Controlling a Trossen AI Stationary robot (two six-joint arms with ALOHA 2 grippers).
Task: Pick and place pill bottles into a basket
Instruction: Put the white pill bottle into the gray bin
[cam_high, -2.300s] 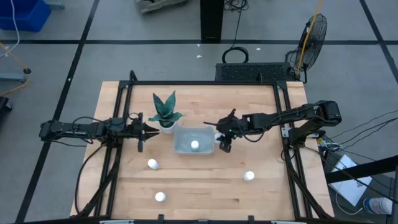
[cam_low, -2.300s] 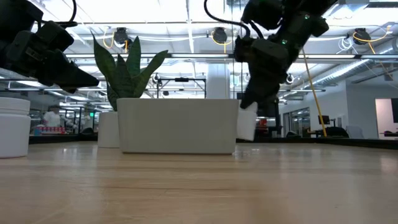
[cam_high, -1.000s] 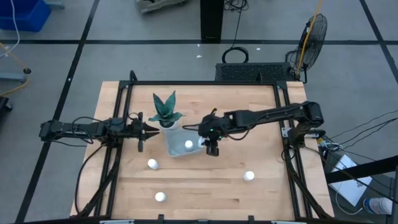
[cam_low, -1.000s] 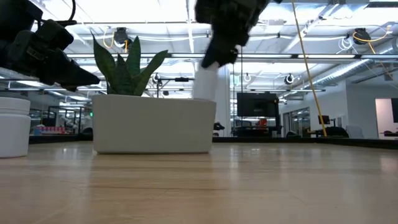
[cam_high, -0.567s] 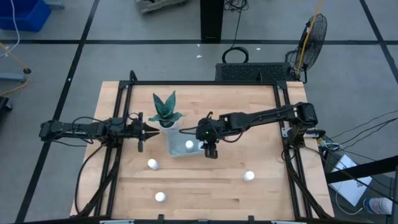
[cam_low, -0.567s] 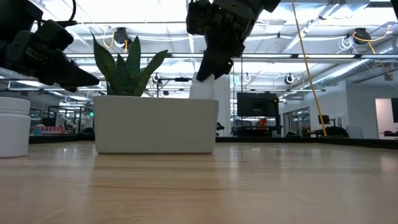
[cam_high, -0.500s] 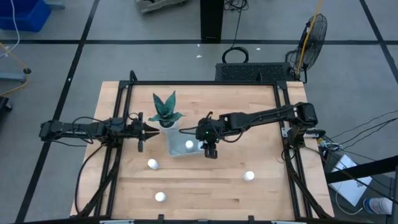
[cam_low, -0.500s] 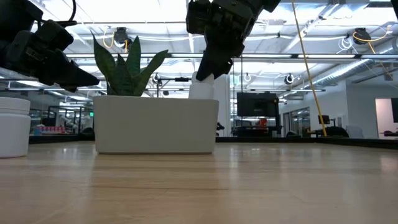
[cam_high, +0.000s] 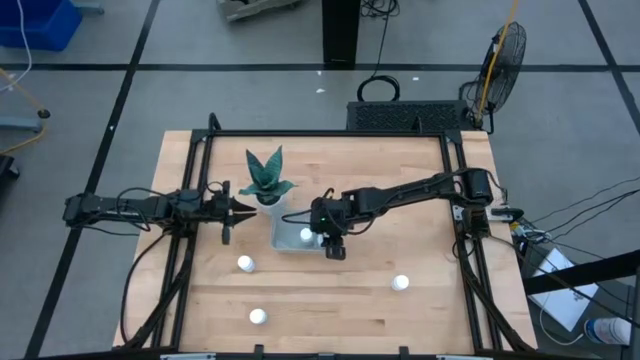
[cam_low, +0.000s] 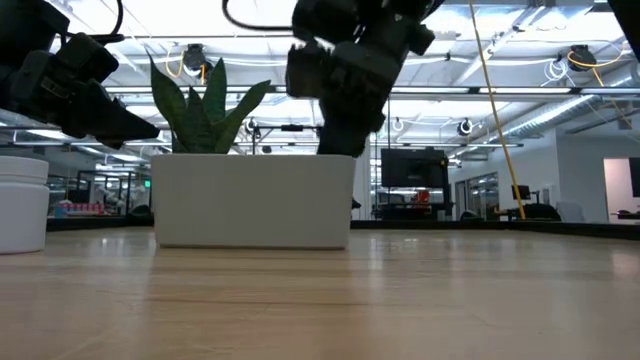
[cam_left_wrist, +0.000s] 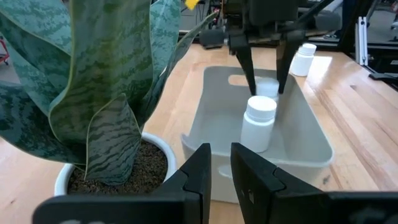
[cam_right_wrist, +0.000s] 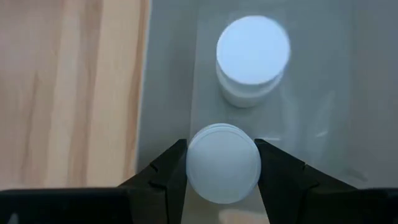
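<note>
My right pincer (cam_right_wrist: 222, 163) grips a pill bottle (cam_right_wrist: 223, 162) upright, cap up, inside the basket (cam_left_wrist: 298, 134) near its wall. A second bottle (cam_right_wrist: 252, 57) stands just beside; my left pincer (cam_left_wrist: 214, 163) waits, narrowly parted.

Grey floor (cam_high: 250, 100) (black-lined), fan (cam_high: 503, 58)

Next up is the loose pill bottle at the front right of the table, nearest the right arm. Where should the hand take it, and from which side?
Come straight down from above and close on its round sides just below the cap. That pill bottle stands upright with bare wood all around it, so any finger direction fits. The right hand already holds a bottle the same way, top-down over the basket.
</note>
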